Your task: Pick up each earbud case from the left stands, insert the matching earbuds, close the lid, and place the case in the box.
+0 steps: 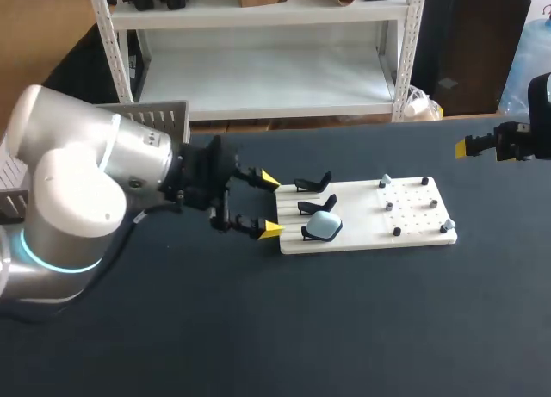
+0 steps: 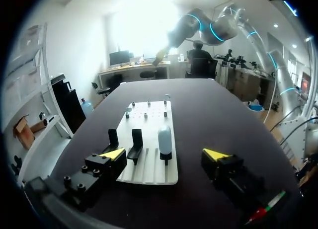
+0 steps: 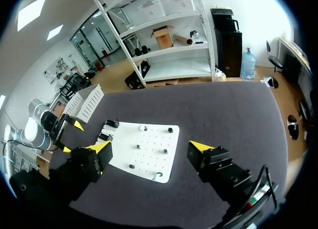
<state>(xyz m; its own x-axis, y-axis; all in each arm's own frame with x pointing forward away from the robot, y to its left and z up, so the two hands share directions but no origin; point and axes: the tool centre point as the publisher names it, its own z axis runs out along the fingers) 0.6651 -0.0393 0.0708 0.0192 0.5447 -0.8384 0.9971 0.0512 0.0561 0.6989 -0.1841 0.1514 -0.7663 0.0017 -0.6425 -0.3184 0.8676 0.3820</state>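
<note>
Pale blue, smooth and rounded, the only earbud case (image 1: pixel 323 226) on the board sat propped on one of three black stands (image 1: pixel 314 183), straight ahead of my left pincer (image 1: pixel 271 205) and just past its yellow tips. That pincer was spread wide with nothing in it, moving just beside the edge of the flat white pegboard (image 1: pixel 362 214).

The other two stands, off to one side of the fingers, were bare. So my guess was that two cases were already dealt with and this was the last one. Grabbing it, loading the earbuds, closing the lid and boxing it were all still to do. I couldn't confirm that, though: the white slatted box (image 1: pixel 159 117) sat back behind the left arm and I couldn't see into it.

A few small earbuds (image 1: pixel 385 182) were on pegs at the board's far end, well beyond the case, too tiny to match up. The case lid looked shut, but I wouldn't swear to it.

My right pincer (image 3: pixel 150 147) was spread apart too, empty, well away from the board.
</note>
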